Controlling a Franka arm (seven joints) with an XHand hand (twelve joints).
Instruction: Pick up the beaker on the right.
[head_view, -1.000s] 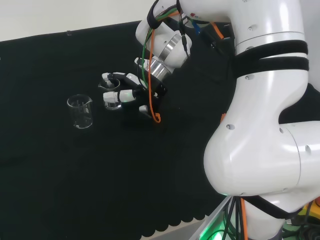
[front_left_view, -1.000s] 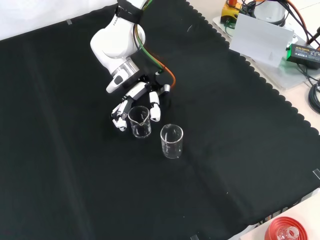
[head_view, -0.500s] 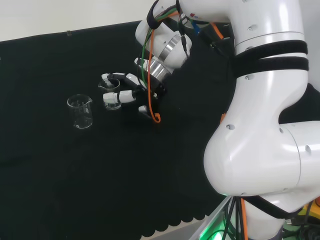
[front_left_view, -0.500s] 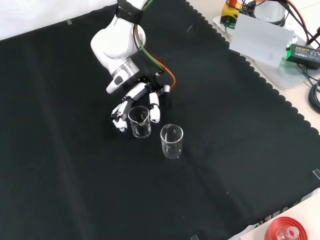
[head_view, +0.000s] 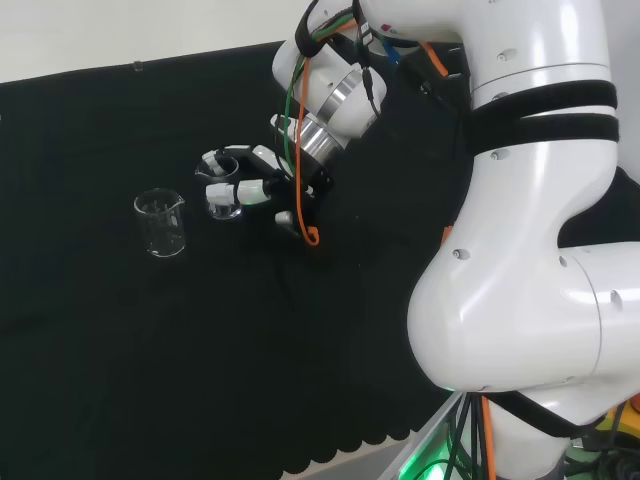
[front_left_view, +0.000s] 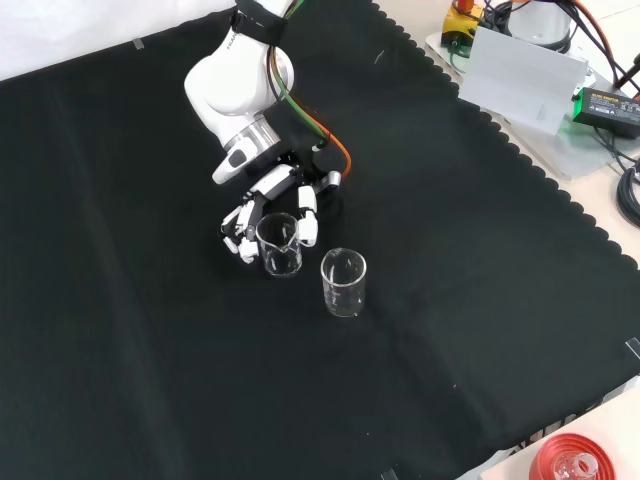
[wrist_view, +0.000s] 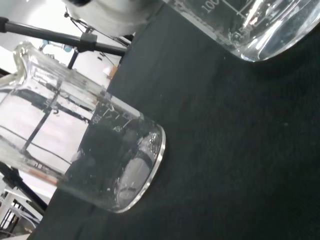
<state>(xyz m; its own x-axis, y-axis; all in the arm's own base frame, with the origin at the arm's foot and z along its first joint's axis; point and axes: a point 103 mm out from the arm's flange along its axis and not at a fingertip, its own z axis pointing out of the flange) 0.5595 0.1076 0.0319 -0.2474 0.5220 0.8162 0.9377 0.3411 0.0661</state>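
Two clear glass beakers stand on the black cloth. In the head view the right-hand beaker (head_view: 225, 196) sits inside the hand (head_view: 255, 187), whose fingers curl round both of its sides. The front view shows this same beaker (front_left_view: 280, 243) between the hand's (front_left_view: 272, 187) fingers and thumb. The other beaker (head_view: 161, 223) stands free to the left in the head view, and nearer and to the right (front_left_view: 343, 282) in the front view. In the wrist view the held beaker's base (wrist_view: 250, 30) is very close, with the free beaker (wrist_view: 85, 145) beyond it.
The arm's big white links (head_view: 520, 250) stand at the head view's right. Beyond the cloth's scalloped edge in the front view lie a grey box (front_left_view: 525, 70) and cables at the top right. A red ribbed ring (front_left_view: 575, 462) sits at the bottom right.
The hand's fingers have drawn in a little closer round the beaker, and hand and beaker have shifted slightly. The free beaker has not moved.
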